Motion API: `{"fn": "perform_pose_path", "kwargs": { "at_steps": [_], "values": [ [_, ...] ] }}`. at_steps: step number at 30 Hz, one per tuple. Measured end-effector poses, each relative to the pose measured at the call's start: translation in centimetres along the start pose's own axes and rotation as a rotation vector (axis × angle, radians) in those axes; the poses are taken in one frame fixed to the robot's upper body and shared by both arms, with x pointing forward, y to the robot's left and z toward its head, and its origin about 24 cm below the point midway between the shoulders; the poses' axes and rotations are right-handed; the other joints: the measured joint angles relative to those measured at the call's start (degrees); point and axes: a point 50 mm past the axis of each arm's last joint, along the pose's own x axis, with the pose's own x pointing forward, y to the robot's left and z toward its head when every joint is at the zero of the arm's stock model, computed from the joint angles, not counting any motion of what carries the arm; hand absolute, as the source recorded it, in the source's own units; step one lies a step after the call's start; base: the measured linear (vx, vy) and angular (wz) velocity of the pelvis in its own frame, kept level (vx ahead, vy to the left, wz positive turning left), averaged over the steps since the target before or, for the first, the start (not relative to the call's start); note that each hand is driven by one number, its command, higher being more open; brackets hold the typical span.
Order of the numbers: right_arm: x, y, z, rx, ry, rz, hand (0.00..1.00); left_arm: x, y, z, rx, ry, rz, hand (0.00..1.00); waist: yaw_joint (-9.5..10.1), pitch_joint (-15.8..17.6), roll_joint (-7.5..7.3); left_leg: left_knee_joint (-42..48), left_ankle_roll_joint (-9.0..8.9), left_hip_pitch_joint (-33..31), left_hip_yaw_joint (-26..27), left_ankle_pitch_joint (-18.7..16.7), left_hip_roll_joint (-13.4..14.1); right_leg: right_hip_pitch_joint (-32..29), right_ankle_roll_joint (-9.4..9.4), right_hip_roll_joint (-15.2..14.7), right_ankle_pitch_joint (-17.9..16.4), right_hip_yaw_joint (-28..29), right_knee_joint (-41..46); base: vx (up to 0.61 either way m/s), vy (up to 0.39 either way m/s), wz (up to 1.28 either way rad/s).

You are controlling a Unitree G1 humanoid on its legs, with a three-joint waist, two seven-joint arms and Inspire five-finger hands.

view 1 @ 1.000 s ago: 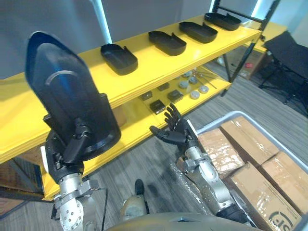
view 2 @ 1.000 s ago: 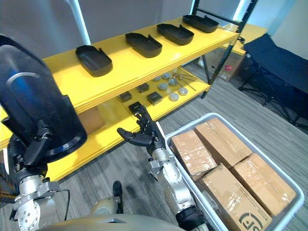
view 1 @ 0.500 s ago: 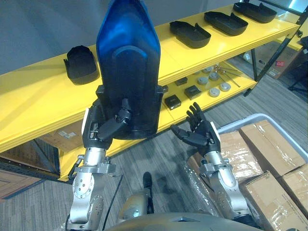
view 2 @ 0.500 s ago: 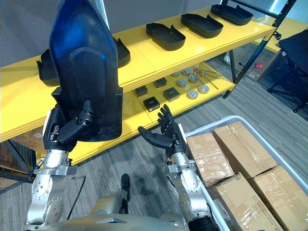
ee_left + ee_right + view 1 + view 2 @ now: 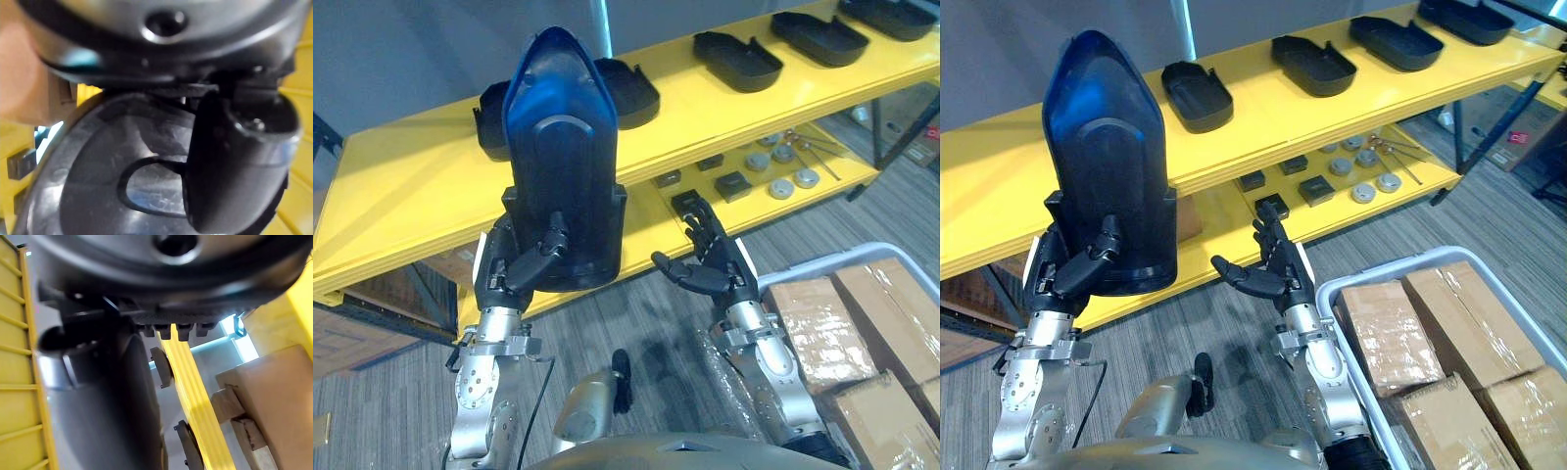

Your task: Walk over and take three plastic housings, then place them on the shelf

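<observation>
the left hand grips a plastic housing by its base, upright, probably to clear the yellow shelf edge. the right hand hovers open, empty, beside it.

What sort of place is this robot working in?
Likely a workshop or storeroom: a yellow shelf holds a row of black plastic housings and small parts, beside a grey bin of taped cardboard boxes.

I see a glossy black tapered plastic housing held upright, narrow end up, its base gripped by the left robot hand. Matching black housings lie open side up in a row on the yellow shelf.
</observation>
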Motion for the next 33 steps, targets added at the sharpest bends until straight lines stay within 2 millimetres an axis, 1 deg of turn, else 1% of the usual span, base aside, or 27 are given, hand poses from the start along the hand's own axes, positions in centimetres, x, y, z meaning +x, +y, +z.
{"fn": "perform_pose_path", "kwargs": {
  "at_steps": [1, 2, 3, 4, 5, 6, 7, 8, 9, 10, 11, 12, 13, 14, 15, 16, 17, 18, 19, 22, 24, 26, 27, 28, 30, 32, 33],
  "values": [
    [0.0, -0.3, 0.1, -0.017, -0.005, -0.023, 1.0, 0.0, 0.1, 0.0, 0.003, 0.001, -0.003, 0.0, -0.53, -0.07, -0.28, 0.11, 0.33, 0.43, -1.29, -0.28, -0.45, -2.82, -1.07, -1.12, 3.2, 2.78, 6.27, 0.25, 0.117, 0.55],
    [0.0, -0.6, 0.3, -0.017, -0.017, -0.045, 1.0, 0.0, 0.3, 0.2, 0.011, -0.005, -0.008, 0.0, -0.35, -0.04, -1.04, -0.55, 0.56, 1.5, -1.66, -1.46, -1.02, -6.21, -1.15, -2.67, 7.74, 5.88, 13.07, 0.29, 0.119, 0.41],
    [0.0, -0.7, 0.3, -0.014, -0.024, -0.059, 1.0, -0.1, 0.5, 0.3, 0.018, -0.005, -0.002, 0.0, -0.17, -0.05, -1.6, -1.65, 0.78, 2.9, -2.06, -1.94, -1.42, -8.8, -1.33, -3.82, 12.64, 8.2, 17.87, 0.32, 0.094, 0.1],
    [0.0, -1.0, 0.5, -0.012, -0.036, -0.076, 1.0, -0.2, 1.0, 0.4, 0.026, 0.002, 0.015, 0.0, -0.45, -0.07, -1.9, -3.55, 1.21, 5.58, -2.47, -2.33, -1.71, -11.95, -1.56, -5.3, 16.78, 10.34, 23.99, 0.22, 0.053, 0.0],
    [0.0, -1.0, 0.6, -0.015, -0.045, -0.083, 1.0, -0.3, 1.1, 0.4, 0.027, 0.005, 0.021, 0.0, -0.63, -0.05, -1.83, -4.13, 1.67, 6.79, -2.91, -2.48, -1.63, -13.41, -2.22, -5.33, 14.18, 11.12, 25.81, 0.28, 0.062, -0.09],
    [0.0, -1.2, 0.9, -0.031, -0.067, -0.092, 1.0, -0.3, 1.2, 0.4, 0.019, 0.003, 0.035, 0.0, -0.76, -0.02, -1.39, -5.07, 1.78, 9.0, -3.13, -3.09, -0.75, -16.27, -2.55, -4.19, 9.9, 12.13, 26.07, 0.21, 0.047, -0.09],
    [0.0, -1.3, 1.1, -0.041, -0.077, -0.092, 1.0, -0.2, 1.2, 0.5, 0.003, -0.001, 0.043, 0.0, -0.93, -0.08, -1.21, -5.49, 1.69, 9.77, -3.34, -3.4, -0.37, -17.7, -2.93, -3.16, 8.48, 12.51, 24.79, 0.34, 0.049, 0.04],
    [0.0, -1.6, 2.1, -0.051, -0.127, -0.092, 1.0, 0.0, 1.0, 1.0, -0.024, -0.026, 0.058, 0.0, -2.03, 0.11, -0.74, -6.24, 1.12, 11.12, -4.54, -4.14, 0.83, -21.64, -3.28, 1.18, 7.02, 14.49, 16.22, 0.17, 0.015, 0.16],
    [0.0, -1.6, 2.3, -0.053, -0.138, -0.093, 1.0, 0.0, 1.0, 1.0, -0.029, -0.029, 0.06, 0.0, -2.34, 0.11, -0.71, -6.23, 0.9, 11.15, -4.85, -4.35, 1.03, -22.36, -3.16, 1.97, 7.1, 15.13, 14.32, 0.2, -0.024, 0.38],
    [-0.2, -1.7, 3.2, -0.059, -0.184, -0.097, 1.0, 0.2, 0.7, 1.1, -0.041, -0.035, 0.063, 0.0, -3.35, 0.06, -0.71, -6.13, 0.15, 11.25, -5.67, -5.02, 1.49, -24.22, -2.17, 4.32, 7.77, 17.61, 7.87, 0.21, -0.101, 0.5],
    [-0.4, -1.9, 4.0, -0.066, -0.221, -0.1, 1.0, 0.2, 0.5, 0.9, -0.048, -0.027, 0.073, 0.0, -4.0, 0.06, -0.73, -5.87, -0.7, 11.96, -6.96, -5.29, 1.7, -24.93, -1.15, 5.64, 8.73, 18.85, 2.5, 0.26, -0.133, 0.56],
    [-0.6, -2.0, 4.4, -0.073, -0.244, -0.101, 1.0, 0.1, 0.4, 0.7, -0.054, -0.016, 0.081, 0.0, -4.0, -0.04, -0.92, -5.8, -1.46, 12.99, -7.6, -5.88, 1.79, -24.49, -0.79, 6.33, 9.49, 18.8, -0.41, 0.25, -0.147, 0.43],
    [-0.7, -2.1, 4.6, -0.076, -0.257, -0.102, 1.0, 0.0, 0.3, 0.6, -0.057, -0.011, 0.087, 0.0, -3.92, -0.17, -1.14, -5.65, -1.97, 13.35, -8.17, -6.27, 1.78, -23.63, -1.7, 6.65, 10.54, 18.37, -2.58, 0.2, -0.177, 0.46],
    [-0.9, -2.1, 5.1, -0.08, -0.286, -0.101, 1.0, -0.1, 0.3, 0.5, -0.057, -0.007, 0.091, 0.0, -3.97, -0.76, -2.07, -5.03, -3.19, 13.87, -9.56, -7.49, 1.25, -20.74, -3.37, 6.93, 13.72, 16.67, -7.55, 0.26, -0.272, 0.57],
    [-0.9, -2.1, 5.6, -0.087, -0.31, -0.096, 1.0, 0.0, 0.4, 0.5, -0.056, -0.007, 0.095, 0.0, -3.91, -1.36, -3.0, -3.85, -4.05, 13.65, -9.99, -8.99, 0.83, -18.29, -1.92, 6.99, 17.43, 15.74, -11.66, 0.28, -0.33, 0.71],
    [-0.5, -2.4, 6.3, -0.125, -0.335, -0.077, 1.0, -0.2, 0.0, 0.0, -0.085, 0.005, 0.114, 0.0, -3.88, -1.95, -0.3, -1.78, -4.46, 12.51, -8.21, -10.79, 4.35, -15.87, -2.51, 9.21, 18.15, 12.34, -14.7, 0.23, -0.275, 0.57],
    [-0.5, -2.7, 6.8, -0.146, -0.352, -0.071, 1.0, -0.3, -0.2, -0.1, -0.095, 0.006, 0.113, 0.0, -3.81, -2.42, 0.94, -0.95, -4.88, 11.89, -6.77, -10.9, 6.4, -15.07, -2.92, 10.42, 18.7, 11.02, -16.44, 0.21, -0.216, 0.53],
    [-0.1, -3.1, 7.5, -0.179, -0.376, -0.065, 1.0, -0.2, -0.3, 0.0, -0.106, -0.003, 0.109, 0.0, -3.6, -2.94, 2.19, -1.51, -6.12, 11.96, -3.64, -10.26, 9.18, -13.61, -3.74, 11.89, 19.39, 9.39, -18.98, 0.21, -0.173, 0.53],
    [0.3, -3.3, 8.2, -0.204, -0.4, -0.065, 1.0, -0.1, -0.5, 0.1, -0.119, -0.015, 0.097, 0.0, -3.6, -3.21, 2.75, -3.66, -7.16, 12.86, -1.15, -8.82, 10.42, -12.42, -3.85, 12.39, 19.42, 8.02, -20.2, 0.21, -0.143, 0.46],
    [0.6, -3.5, 9.6, -0.209, -0.479, -0.094, 1.0, 0.2, -0.9, 0.7, -0.124, -0.072, 0.082, 0.0, -3.55, -3.24, 2.78, -8.19, -7.0, 15.73, 3.73, -6.13, 10.41, -10.47, -3.89, 12.31, 19.39, 6.45, -21.43, 0.17, -0.071, 0.31],
    [0.4, -2.9, 10.5, -0.199, -0.529, -0.08, 1.0, 0.4, -1.2, 1.7, -0.124, -0.133, 0.09, 0.0, -3.54, -3.26, 2.68, -10.36, -6.91, 17.12, 4.02, -5.35, 9.85, -9.44, -3.87, 12.2, 19.41, 6.0, -22.31, 0.11, 0.001, 0.14],
    [0.0, -2.2, 11.8, -0.196, -0.594, -0.04, 1.0, 0.4, -1.7, 3.9, -0.112, -0.254, 0.089, 0.0, -3.47, -3.37, 2.44, -12.49, -6.98, 18.32, 3.97, -4.64, 9.1, -8.37, -3.57, 11.95, 19.59, 5.41, -23.58, 0.07, 0.038, 0.1],
    [0.0, -2.0, 12.0, -0.194, -0.607, -0.033, 1.0, 0.4, -1.9, 4.5, -0.106, -0.286, 0.082, 0.0, -3.52, -3.39, 2.41, -12.96, -6.99, 18.61, 3.77, -4.49, 8.89, -7.92, -3.44, 11.92, 19.67, 5.14, -24.07, 0.05, 0.044, 0.15],
    [-0.2, -1.6, 12.3, -0.183, -0.626, -0.021, 1.0, 0.3, -2.4, 5.9, -0.107, -0.353, 0.055, 0.0, -3.43, -3.5, 2.33, -13.9, -6.97, 19.46, 3.63, -4.2, 8.56, -6.85, -3.09, 11.89, 19.89, 4.89, -24.96, 0.03, 0.033, 0.13],
    [-0.2, -1.0, 12.1, -0.154, -0.624, -0.012, 1.0, -0.1, -2.8, 7.1, -0.11, -0.41, 0.029, 0.0, -3.25, -3.68, 2.33, -14.87, -6.85, 20.13, 3.12, -3.75, 8.19, -5.76, -3.03, 11.82, 19.92, 4.31, -25.78, 0.0, 0.015, 0.16],
    [-0.3, -0.6, 11.5, -0.118, -0.603, -0.006, 1.0, -0.3, -3.0, 7.5, -0.108, -0.421, 0.015, 0.0, -2.88, -3.91, 2.46, -14.27, -6.82, 19.72, 2.36, -3.68, 7.92, -5.31, -2.98, 11.61, 19.89, 3.6, -26.36, -0.03, 0.001, 0.23],
    [-0.4, -0.3, 11.0, -0.096, -0.586, 0.0, 1.0, -0.3, -2.9, 7.3, -0.102, -0.408, 0.018, 0.0, -2.42, -3.86, 2.3, -11.2, -6.61, 17.71, 2.21, -3.82, 7.84, -5.22, -2.84, 11.38, 19.95, 3.43, -26.9, -0.07, -0.003, 0.29]
  ]
}}
